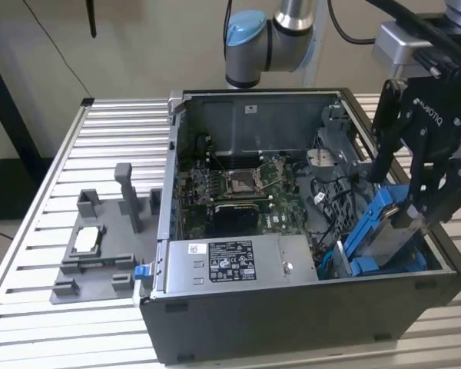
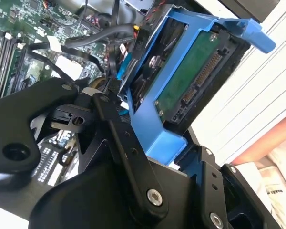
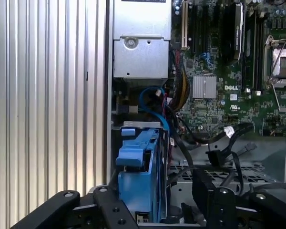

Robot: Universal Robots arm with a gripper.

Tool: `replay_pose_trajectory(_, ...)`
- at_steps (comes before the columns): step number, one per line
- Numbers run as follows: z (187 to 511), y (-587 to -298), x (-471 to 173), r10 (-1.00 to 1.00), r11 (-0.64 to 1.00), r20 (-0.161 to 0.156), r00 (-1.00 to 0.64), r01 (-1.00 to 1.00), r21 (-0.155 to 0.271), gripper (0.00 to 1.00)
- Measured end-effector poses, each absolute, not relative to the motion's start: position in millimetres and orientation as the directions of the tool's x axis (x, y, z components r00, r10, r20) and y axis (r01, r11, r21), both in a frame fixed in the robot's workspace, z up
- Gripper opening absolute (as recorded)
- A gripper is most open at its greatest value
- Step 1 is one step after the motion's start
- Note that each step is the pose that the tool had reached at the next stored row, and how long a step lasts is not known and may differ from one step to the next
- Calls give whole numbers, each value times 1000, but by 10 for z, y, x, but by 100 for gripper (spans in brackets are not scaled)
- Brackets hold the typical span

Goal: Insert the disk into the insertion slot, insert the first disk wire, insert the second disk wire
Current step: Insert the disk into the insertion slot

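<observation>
Gripper [image 1: 409, 209] part open around the disk [image 1: 386, 224], not gripping its blue bracket. Disk is tilted, lower end down inside the computer case [image 1: 292, 323] in the corner just beside the power-supply box [image 1: 230, 257], upper end above the case rim. Loose black cables [image 3: 229, 138] lie inside the case near the motherboard [image 3: 219, 105].

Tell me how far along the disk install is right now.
Nothing looks finished yet. Under way: the gripper is part open around the disk, which is tilted with its lower end inside the computer case, not seated flat. Left: both wire steps; the disk's connector is bare in the second wrist view, and black cables lie loose inside the case.
</observation>
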State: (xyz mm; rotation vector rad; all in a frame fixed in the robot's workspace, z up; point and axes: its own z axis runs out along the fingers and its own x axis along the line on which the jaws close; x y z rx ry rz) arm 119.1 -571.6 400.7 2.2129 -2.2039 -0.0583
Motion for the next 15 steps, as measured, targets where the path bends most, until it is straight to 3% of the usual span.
replay_pose_trajectory(3, 4020, -5707, 1172, -999, -4, -35, 2, -999, 37, 69)
replay_pose_trajectory(9, 4021, -5701, 1127, -992, -3, -129, -1, -1000, 30, 69)
replay_pose_trajectory(15, 4061, -5699, 1124, -990, -4, -144, 1, -1000, 20, 69)
